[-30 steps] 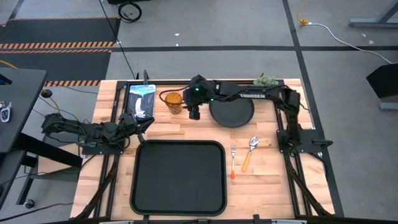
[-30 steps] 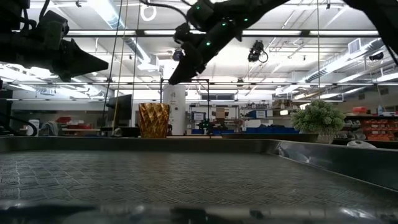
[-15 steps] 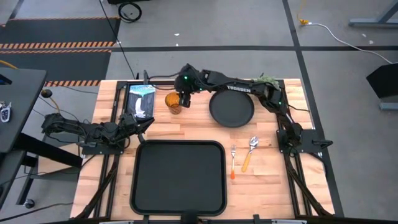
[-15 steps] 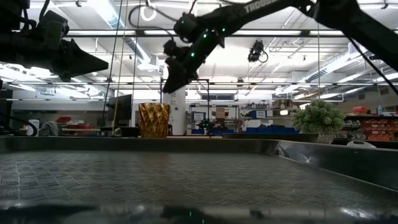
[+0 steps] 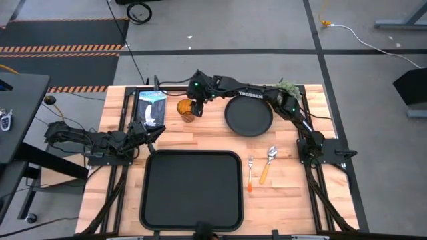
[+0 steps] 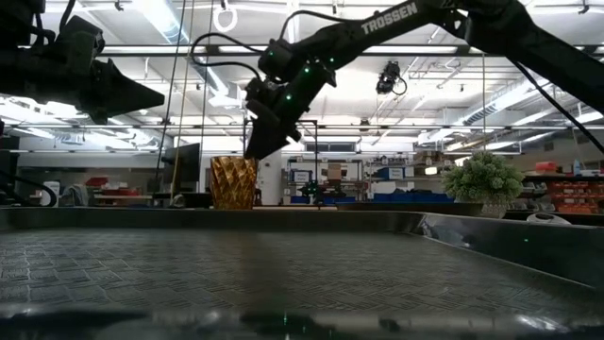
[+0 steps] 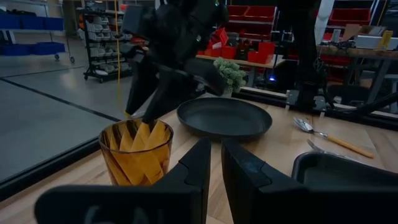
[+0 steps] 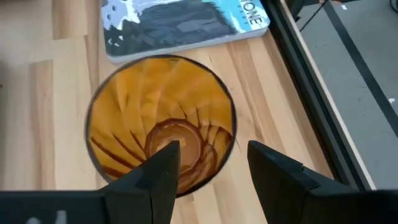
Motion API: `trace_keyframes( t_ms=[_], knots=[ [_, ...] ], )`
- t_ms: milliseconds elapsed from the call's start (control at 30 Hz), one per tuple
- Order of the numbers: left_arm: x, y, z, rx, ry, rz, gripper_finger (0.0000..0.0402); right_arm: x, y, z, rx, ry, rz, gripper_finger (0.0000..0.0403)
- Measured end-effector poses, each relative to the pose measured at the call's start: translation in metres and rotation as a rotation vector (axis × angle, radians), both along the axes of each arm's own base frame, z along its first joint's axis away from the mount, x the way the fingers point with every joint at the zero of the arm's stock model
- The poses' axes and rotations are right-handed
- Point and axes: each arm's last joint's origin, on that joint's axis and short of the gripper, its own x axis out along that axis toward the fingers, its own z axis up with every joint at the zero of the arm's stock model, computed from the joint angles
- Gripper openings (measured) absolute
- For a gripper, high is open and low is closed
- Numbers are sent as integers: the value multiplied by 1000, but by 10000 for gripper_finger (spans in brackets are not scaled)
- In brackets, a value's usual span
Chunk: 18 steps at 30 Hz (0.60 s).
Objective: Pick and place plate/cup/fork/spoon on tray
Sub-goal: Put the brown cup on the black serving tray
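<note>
The amber cup (image 5: 187, 109) stands upright on the wood table at the far side, left of the black plate (image 5: 249, 118). My right gripper (image 5: 195, 107) is open just above the cup and points down. In the right wrist view one finger (image 8: 158, 171) is over the cup's inside (image 8: 161, 124) and the other (image 8: 273, 171) is outside its rim. The black tray (image 5: 192, 154) lies at the near middle. The fork (image 5: 249, 175) and spoon (image 5: 268, 162) lie to its right. My left gripper (image 5: 155, 131) is shut and waits left of the tray. My right gripper comes at the cup's rim (image 8: 230, 134) from above, one finger inside and one outside. I cannot tell whether either finger touches it.
A blue-and-white book (image 5: 151, 107) lies just left of the cup. A small green plant (image 5: 285, 86) stands at the far right, behind the plate. The black frame rails run along the table's left and right sides.
My right gripper has gone from between the cup and the plate toward the table's left edge, over the cup, and has come down to its rim. The cup has stayed where it was.
</note>
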Motion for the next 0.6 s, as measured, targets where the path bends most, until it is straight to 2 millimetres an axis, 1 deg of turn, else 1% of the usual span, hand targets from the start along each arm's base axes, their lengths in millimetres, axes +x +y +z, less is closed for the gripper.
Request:
trace_keyframes(
  t_ms=[200, 333, 600],
  knots=[
    [0, 0, 0, 0, 0, 0, 48, 1, -3, 2, -1, -28, -13, 176],
    [0, 0, 0, 0, 0, 0, 48, 0, -5, -7, 16, -25, -18, 162],
    [0, 0, 0, 0, 0, 0, 48, -1, -7, -6, 26, -33, -13, 160]
  ],
)
